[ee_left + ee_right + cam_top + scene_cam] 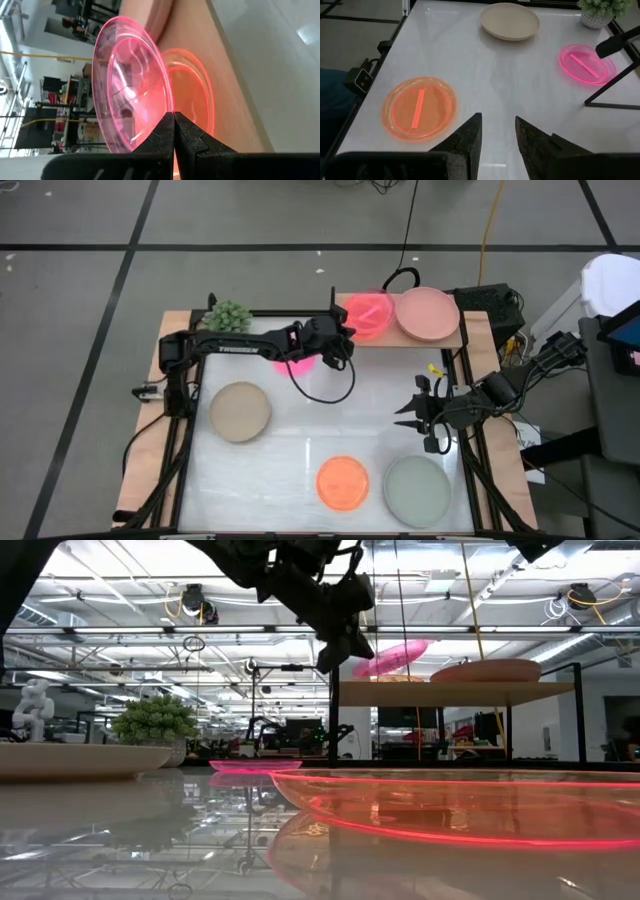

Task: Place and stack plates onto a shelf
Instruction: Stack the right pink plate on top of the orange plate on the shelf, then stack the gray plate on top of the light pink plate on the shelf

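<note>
Gripping a small translucent magenta plate (127, 90) by its rim, tilted over the light-wood shelf board (455, 335).

Left gripper (343, 332) clenching that rim beside the salmon-pink plate (428, 313); right gripper (412, 416) hovering with fingers parted near the pale grey-green plate (417, 491).

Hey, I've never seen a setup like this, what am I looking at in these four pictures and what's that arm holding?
Two robot arms work at a white table. One picture looks down from above, one looks level across the tabletop, and two come from cameras on the arms' wrists.

The left gripper is shut on a magenta plate, holding it tilted over the small wooden shelf. An orange plate lies on the shelf under it, with a salmon-pink plate beside.

The right gripper waits open at the table's right side.

On the table lie a second magenta plate, a beige plate, another orange plate, a grey-green plate and a small plant.
</note>
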Motion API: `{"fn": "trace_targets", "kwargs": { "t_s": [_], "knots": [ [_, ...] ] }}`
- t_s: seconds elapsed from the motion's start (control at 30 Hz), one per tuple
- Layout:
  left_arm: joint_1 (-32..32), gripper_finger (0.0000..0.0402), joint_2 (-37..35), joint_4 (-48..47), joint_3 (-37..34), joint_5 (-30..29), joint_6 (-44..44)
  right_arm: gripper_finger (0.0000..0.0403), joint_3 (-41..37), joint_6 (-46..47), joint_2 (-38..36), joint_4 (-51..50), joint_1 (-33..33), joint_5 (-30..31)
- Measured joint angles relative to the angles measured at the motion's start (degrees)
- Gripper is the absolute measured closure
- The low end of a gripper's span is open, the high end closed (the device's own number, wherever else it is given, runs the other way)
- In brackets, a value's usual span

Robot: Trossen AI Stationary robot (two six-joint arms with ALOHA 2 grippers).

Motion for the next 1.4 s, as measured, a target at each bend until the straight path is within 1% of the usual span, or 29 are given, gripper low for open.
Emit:
{"fn": "trace_targets", "kwargs": {
  "t_s": [0.63, 0.7, 0.83, 1.03, 1.1, 1.3, 1.4],
  "knots": [
    [0.46, 0.0395, 0.25, -0.24, 0.00, -1.17, -5.73, 0.0303, 0.00, -5.07, 0.00, 0.90, -0.02, 0.09],
    [0.40, 0.0394, 0.25, -0.46, 0.00, -0.90, -5.56, 0.0303, 0.00, -5.12, -0.02, 0.90, -0.02, 0.09],
    [0.44, 0.0394, 0.25, -2.61, -0.02, 1.48, -6.50, 0.0303, 0.00, -5.52, -0.02, 0.88, -0.02, 0.09],
    [0.53, 0.0391, 0.25, -2.89, -0.02, 1.61, -7.25, 0.0303, 0.00, -5.51, -0.02, 0.90, -0.02, 0.07],
    [0.50, 0.0379, 0.25, -2.40, -0.02, 1.63, -7.27, 0.0303, 0.00, -5.51, -0.02, 0.88, -0.02, 0.07],
    [0.49, 0.0311, 0.25, -0.07, -0.02, 1.58, -7.32, 0.0303, 0.00, -5.53, -0.02, 0.87, -0.02, -0.02],
    [-0.03, 0.0290, 0.25, 1.91, -0.02, -0.01, -7.68, 0.0303, 0.00, -5.53, -0.02, 0.87, -0.02, -0.04]
  ]
}}
